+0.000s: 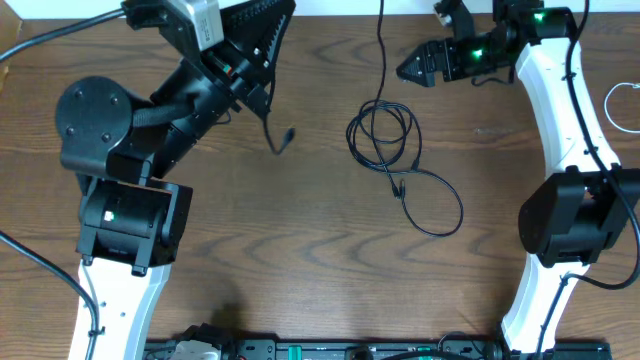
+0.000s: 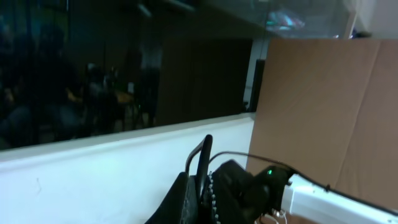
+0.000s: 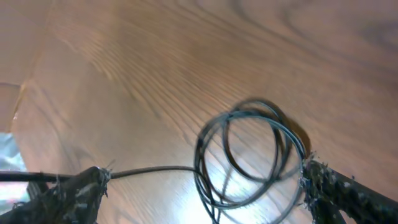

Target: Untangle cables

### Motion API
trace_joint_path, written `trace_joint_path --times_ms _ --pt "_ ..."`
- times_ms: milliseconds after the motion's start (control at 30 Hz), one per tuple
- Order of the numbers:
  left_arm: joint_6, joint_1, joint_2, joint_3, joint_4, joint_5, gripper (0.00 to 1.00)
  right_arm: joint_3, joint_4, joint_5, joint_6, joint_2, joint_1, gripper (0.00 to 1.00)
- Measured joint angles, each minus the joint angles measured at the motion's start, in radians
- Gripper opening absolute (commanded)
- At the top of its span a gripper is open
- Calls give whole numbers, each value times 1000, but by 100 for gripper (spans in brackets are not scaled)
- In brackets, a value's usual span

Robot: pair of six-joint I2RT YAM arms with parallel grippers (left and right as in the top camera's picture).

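Evidently one black cable (image 1: 287, 136) is clamped by the left tool (image 1: 265, 92).
Beside the coil (image 1: 380, 135) the right tool (image 1: 408, 70) is spread for grasping.

No text, label, brand, number or sign is being shown legibly in any of the three views.
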Motion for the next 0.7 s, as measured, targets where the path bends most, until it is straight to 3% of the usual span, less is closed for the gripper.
trace_joint_path --times_ms 467,700 --pt "-165 0 -2 4 348 3 7 -3 153 -222 -4 -121 -123 99" --pt "-198 0 -11 8 285 3 7 -3 161 -300 -42 -143 -104 99"
